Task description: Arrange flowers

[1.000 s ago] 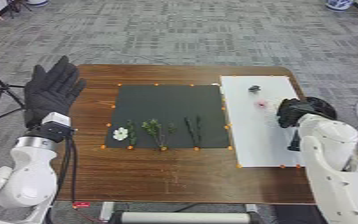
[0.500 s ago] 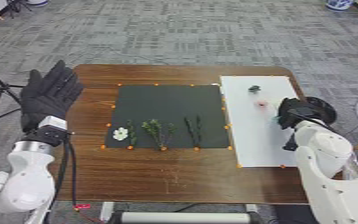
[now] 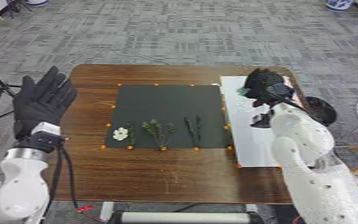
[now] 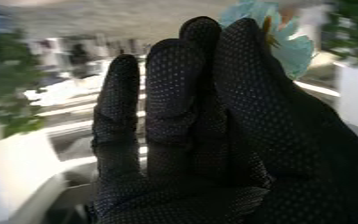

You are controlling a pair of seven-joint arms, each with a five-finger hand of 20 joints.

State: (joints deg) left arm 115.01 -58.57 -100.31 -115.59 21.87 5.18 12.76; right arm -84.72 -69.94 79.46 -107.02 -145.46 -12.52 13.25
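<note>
From my remote seat I see in the head view that my right hand (image 3: 266,86) is over the far part of the white sheet (image 3: 251,156), on the right side of the brown tabletop (image 3: 149,175). Its fingers are drawn in narrow with the thumb, holding a pale blue-green flower (image 3: 244,92) at their tips; in the right wrist view the ruffled petals spread out right beside the tips of the black glove. My left hand (image 3: 42,102) is beside the left edge of the tabletop, its fingers straight and slightly apart, holding nothing. Between my hands lies a dark mat (image 3: 162,102) with orange dots (image 3: 164,149) around its border. Along its near part, from left to right, I have a white flower (image 3: 120,133), a slim green sprig (image 3: 132,134), a leafy branching bunch (image 3: 154,131) and a pair of slender dark green stems (image 3: 193,131). A round black bowl (image 3: 322,112) is just beside the sheet, partly behind my right arm. Near the tabletop's near left corner is a small red tag (image 3: 85,208), its markings too small for me to read
</note>
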